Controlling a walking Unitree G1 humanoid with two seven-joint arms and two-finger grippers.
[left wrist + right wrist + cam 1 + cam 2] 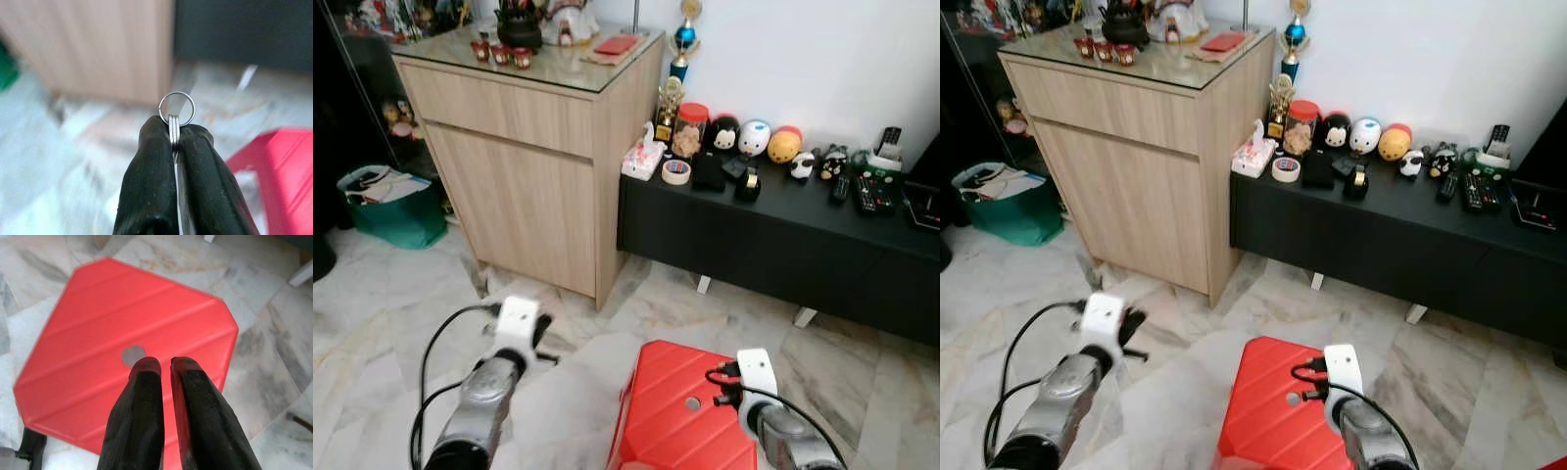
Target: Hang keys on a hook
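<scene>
In the left wrist view my left gripper [174,131] is shut on a small silver key ring [176,108]. The ring sticks up past the fingertips, and whatever hangs from it is hidden between the fingers. From the head camera, the left arm [499,367] reaches forward over the marble floor, in front of the wooden cabinet. My right gripper [166,363] hovers above the red stool [122,382], near the hole in its seat. Its fingers are shut, with only a thin slit between them and nothing held.
A tall wooden cabinet [529,166] stands ahead on the left. A low black console [773,235] along the white wall carries toys, tape and remote controls. A green bag [391,211] sits at the far left. The red stool [680,411] is right below me.
</scene>
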